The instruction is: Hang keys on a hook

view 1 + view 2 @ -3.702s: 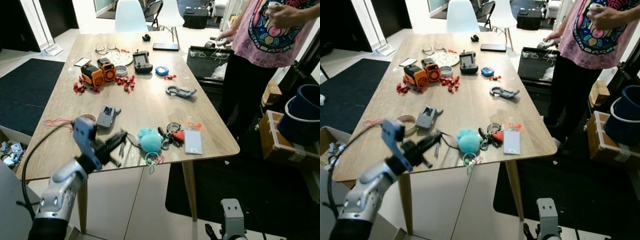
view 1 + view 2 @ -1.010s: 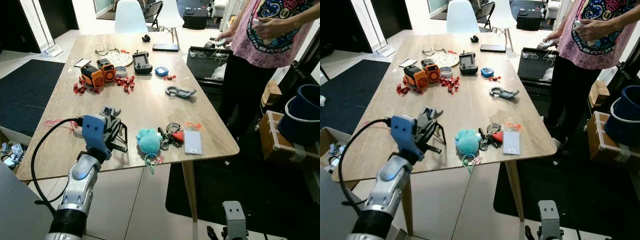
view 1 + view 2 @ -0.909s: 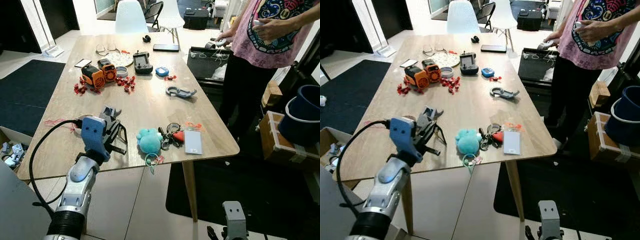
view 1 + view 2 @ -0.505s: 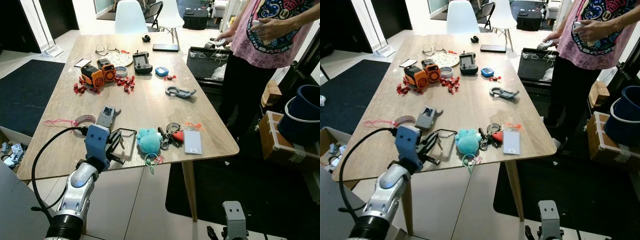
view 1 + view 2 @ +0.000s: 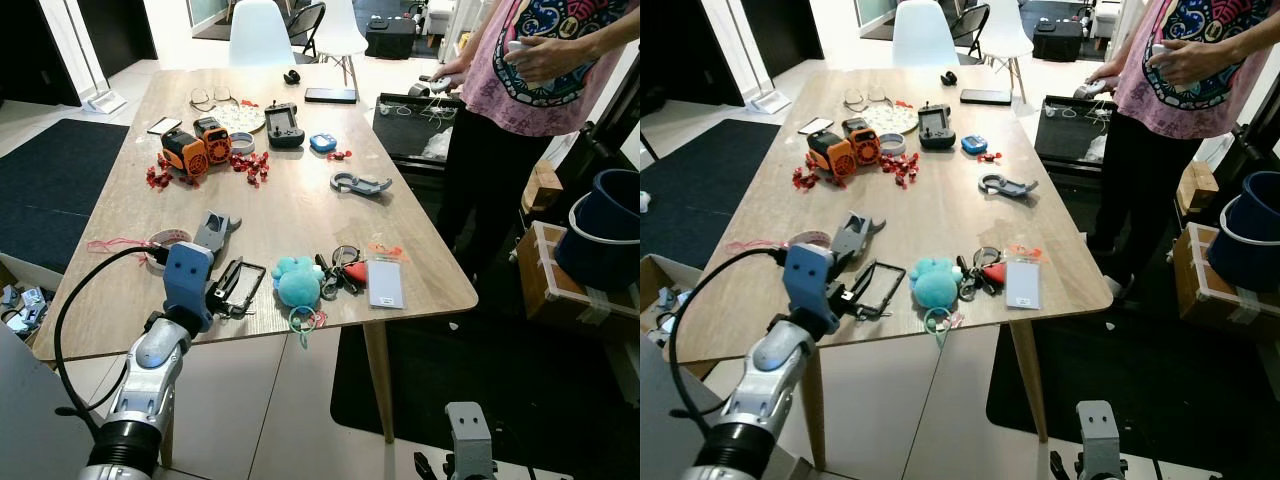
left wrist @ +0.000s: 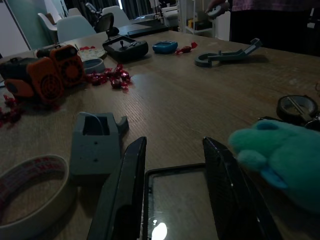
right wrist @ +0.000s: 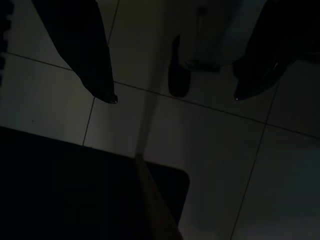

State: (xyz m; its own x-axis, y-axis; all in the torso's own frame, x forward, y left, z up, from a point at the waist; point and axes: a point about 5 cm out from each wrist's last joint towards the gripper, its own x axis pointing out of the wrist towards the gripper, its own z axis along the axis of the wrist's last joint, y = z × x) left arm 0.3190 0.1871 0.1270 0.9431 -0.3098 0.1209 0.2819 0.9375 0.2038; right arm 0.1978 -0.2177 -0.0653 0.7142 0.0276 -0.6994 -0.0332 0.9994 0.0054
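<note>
A bunch of keys [image 5: 340, 270] lies near the table's front right edge, joined to a teal plush [image 5: 298, 282]. A grey hook [image 5: 360, 183] lies further back on the wooden table [image 5: 300, 210]. My left gripper [image 5: 243, 282] hovers low over the tabletop just left of the plush, open. Its two fingers [image 6: 125, 190] stand apart, and between them is a dark glossy rectangle I cannot identify. The plush [image 6: 280, 155] is beside the far finger, apart from it. My right gripper [image 7: 175, 97] hangs open over the tiled floor; its arm [image 5: 468, 440] is below the table.
A tape roll [image 5: 168, 240] and a grey dispenser [image 5: 213, 232] sit just behind the left gripper. A white card [image 5: 386, 283] lies right of the keys. Orange toys [image 5: 195, 145], red sweets and a black remote [image 5: 283, 122] are further back. A person [image 5: 530, 100] stands at the table's right side.
My left gripper has moved a short way over the tabletop beside the plush. The keys and the hook have not moved.
</note>
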